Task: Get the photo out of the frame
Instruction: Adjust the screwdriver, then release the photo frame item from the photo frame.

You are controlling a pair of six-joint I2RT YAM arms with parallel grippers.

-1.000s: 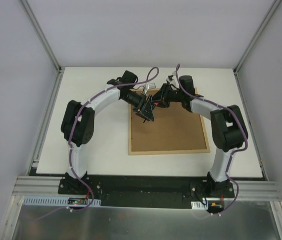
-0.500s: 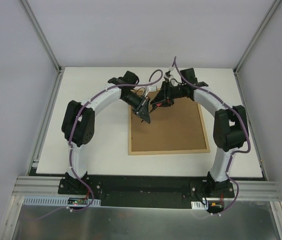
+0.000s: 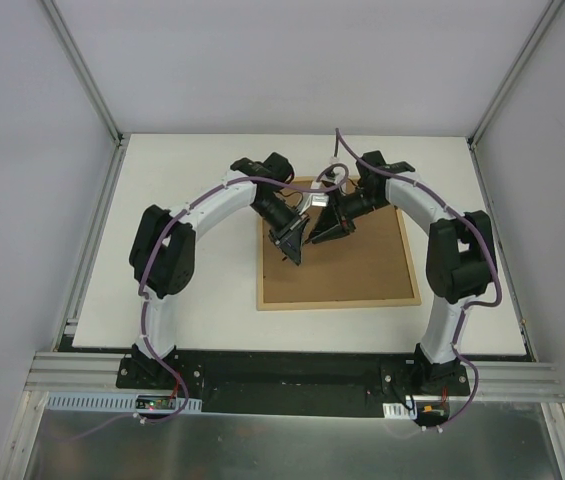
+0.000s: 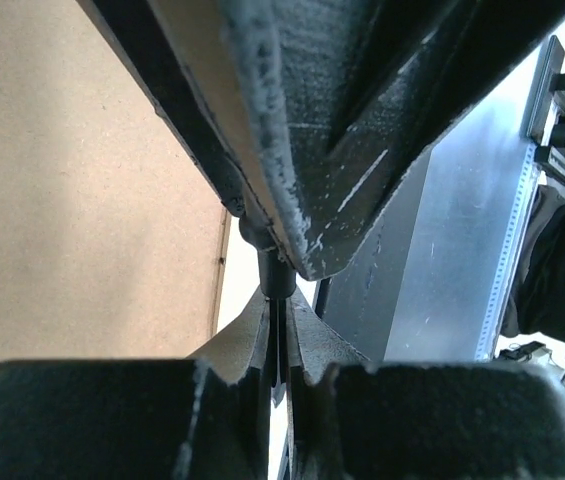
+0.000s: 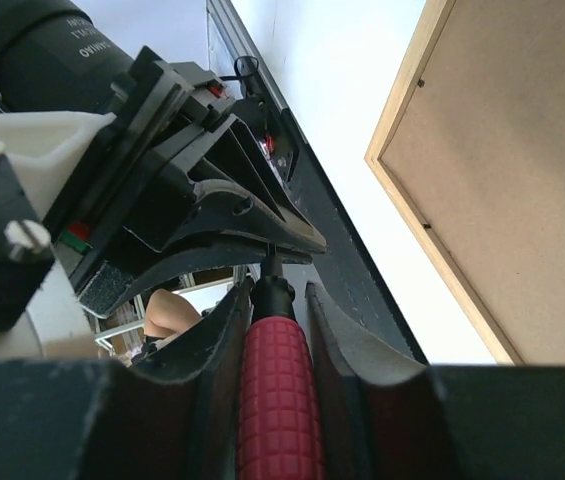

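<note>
Photo out of sight, presumably sealed inside the frame (image 3: 342,270), which lay face down on the white table (image 3: 192,300) with its brown fibreboard back up. From above, the left gripper (image 3: 294,250) and right gripper (image 3: 317,235) met tip to tip over the frame's left half, lifted clear of the board. The left wrist view showed the left fingers (image 4: 247,335) pressed together, seemingly on the thin dark shaft of a red-handled tool (image 4: 278,280), with the board's edge below and to one side, well apart. In the right wrist view, the right fingers (image 5: 224,330) clasped the tool's ribbed red handle while its tip reached into the other gripper; the frame's wooden rim ran beside them, untouched. With both grippers on one slim tool, a mistimed release or a sideways tug could have dropped it onto the board or twisted it askew, and the back remained unopened.
</note>
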